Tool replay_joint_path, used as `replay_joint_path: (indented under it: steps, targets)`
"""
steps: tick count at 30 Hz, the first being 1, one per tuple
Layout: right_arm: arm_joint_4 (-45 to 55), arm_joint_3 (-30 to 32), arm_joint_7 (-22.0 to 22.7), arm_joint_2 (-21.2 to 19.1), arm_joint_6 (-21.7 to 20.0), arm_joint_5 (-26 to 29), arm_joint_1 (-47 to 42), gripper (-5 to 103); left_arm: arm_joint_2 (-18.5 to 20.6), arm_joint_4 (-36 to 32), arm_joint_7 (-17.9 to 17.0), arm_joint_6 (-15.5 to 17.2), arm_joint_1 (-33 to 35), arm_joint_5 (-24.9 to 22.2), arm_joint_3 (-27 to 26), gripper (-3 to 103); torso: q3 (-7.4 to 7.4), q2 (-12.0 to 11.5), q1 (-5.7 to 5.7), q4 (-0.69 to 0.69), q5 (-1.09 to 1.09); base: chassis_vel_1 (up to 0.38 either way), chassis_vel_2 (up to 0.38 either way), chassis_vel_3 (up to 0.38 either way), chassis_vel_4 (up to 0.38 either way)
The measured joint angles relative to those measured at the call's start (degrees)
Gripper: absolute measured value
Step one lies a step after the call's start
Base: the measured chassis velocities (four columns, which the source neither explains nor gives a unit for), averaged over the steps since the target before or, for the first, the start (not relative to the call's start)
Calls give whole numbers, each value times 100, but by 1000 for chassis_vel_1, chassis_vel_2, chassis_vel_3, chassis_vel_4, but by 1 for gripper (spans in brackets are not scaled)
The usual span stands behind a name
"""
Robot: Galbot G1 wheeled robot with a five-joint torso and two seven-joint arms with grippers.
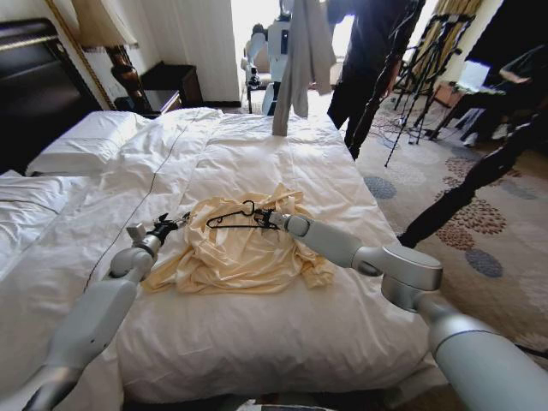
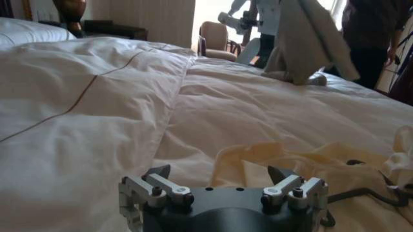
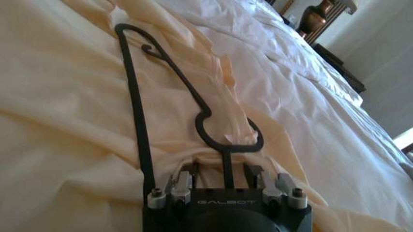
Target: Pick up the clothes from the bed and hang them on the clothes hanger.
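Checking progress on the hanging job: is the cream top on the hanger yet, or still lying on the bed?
Still lying crumpled on the bed. The cream top is under the black hanger, which rests on it unthreaded.

Head cam high over bed [image 1: 282,342]; both wrist cams low, close, sharing hanger [image 3: 139,116] on cream top [image 2: 303,159].

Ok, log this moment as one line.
right end effector: at thin black hanger on pale cream-yellow top | left end effector: open by top's edge | white-duvet bed
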Motion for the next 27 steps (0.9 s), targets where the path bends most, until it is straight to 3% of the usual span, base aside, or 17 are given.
replay_joint_path:
  steps: [5, 8, 10, 14, 21, 27]
  targets:
    - [352, -72, 1, -329, 9, -12, 33, 70, -73, 54, 25, -28, -146, 60, 158, 100, 0, 0, 1, 1, -4, 0, 0, 0, 0]
    - [557, -83, 19, -474, -15, -5, 56, 75, -69, 31, 37, -23, -151, 60, 179, 100, -1, 0, -2, 5, -3, 0, 0, 0, 0]
    - [878, -80, 117, -680, -102, 61, 92, 86, -56, 89, 41, -23, -226, 61, 233, 100, -1, 0, -2, 4, -3, 0, 0, 0, 0]
    - [1439, -74, 254, -1026, -313, 278, 172, 99, -36, 44, 40, -10, -296, 58, 272, 100, 0, 0, 0, 3, -2, 0, 0, 0, 0]
    - [2022, -109, 457, -1437, -479, 664, 239, 100, -21, -90, 3, 39, -362, 43, 335, 100, -1, 1, -2, 2, -2, 0, 0, 0, 0]
    - [2408, 9, 756, -1702, -790, 1509, 169, 100, -44, -59, -57, 45, -472, 43, 451, 100, -1, 0, 0, 3, -2, 0, 0, 0, 0]
